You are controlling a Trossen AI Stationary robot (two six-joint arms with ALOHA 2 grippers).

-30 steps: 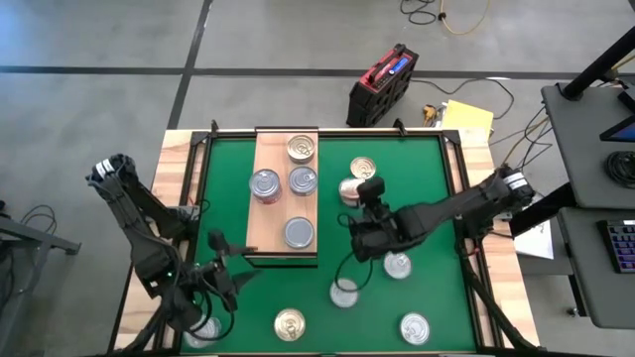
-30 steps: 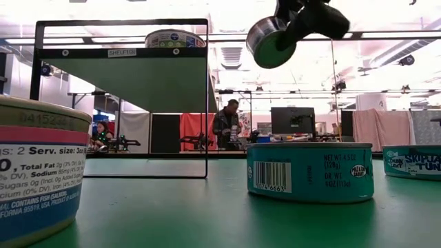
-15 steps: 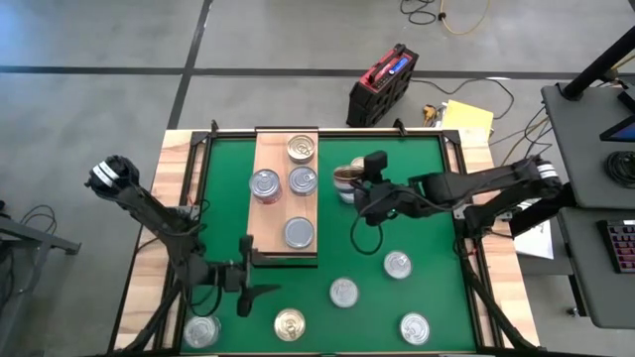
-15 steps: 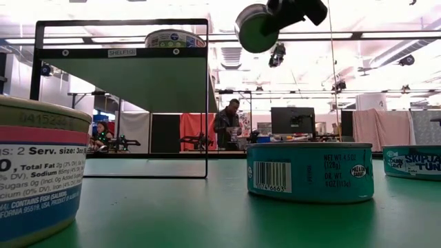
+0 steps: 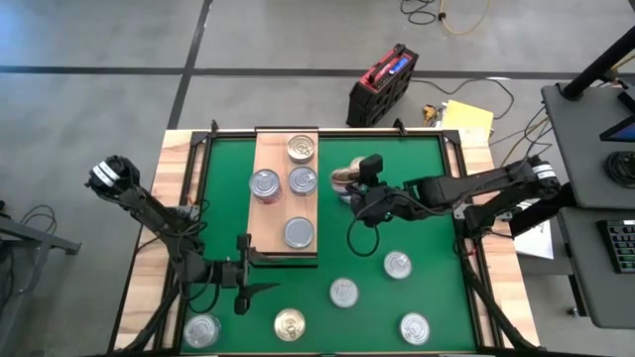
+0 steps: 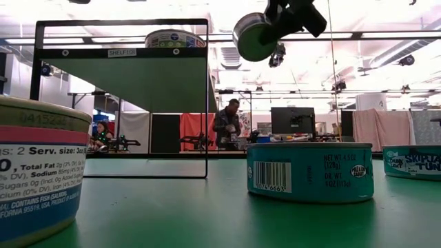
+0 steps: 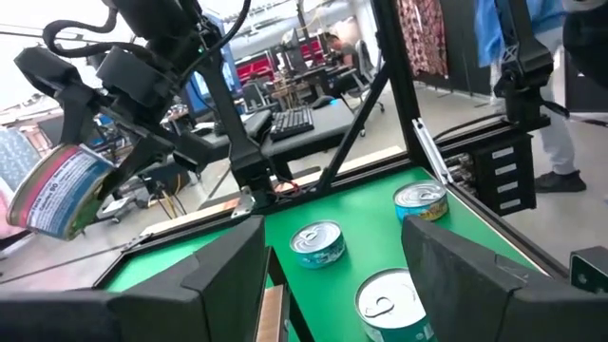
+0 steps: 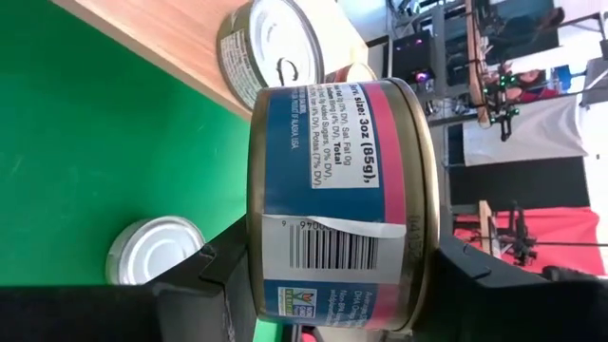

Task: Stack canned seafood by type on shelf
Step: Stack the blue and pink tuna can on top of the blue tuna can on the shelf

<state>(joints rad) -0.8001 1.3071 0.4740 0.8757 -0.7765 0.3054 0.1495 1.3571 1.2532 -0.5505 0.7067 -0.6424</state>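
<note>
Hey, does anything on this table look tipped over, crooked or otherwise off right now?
Only one: the blue-and-pink labelled round tin hangs tilted on its side in the right claw, above the green mat beside the light wooden board. Other tins sit flat.

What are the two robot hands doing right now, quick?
Left gripper: fingers open, holding nothing, raised by the shelf's near end.
Right gripper: fingers shut on a blue and pink can, lifted beside the shelf.

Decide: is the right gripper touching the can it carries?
Touching. The right wrist view shows the right gripper with both fingers pressed against the can.
</note>
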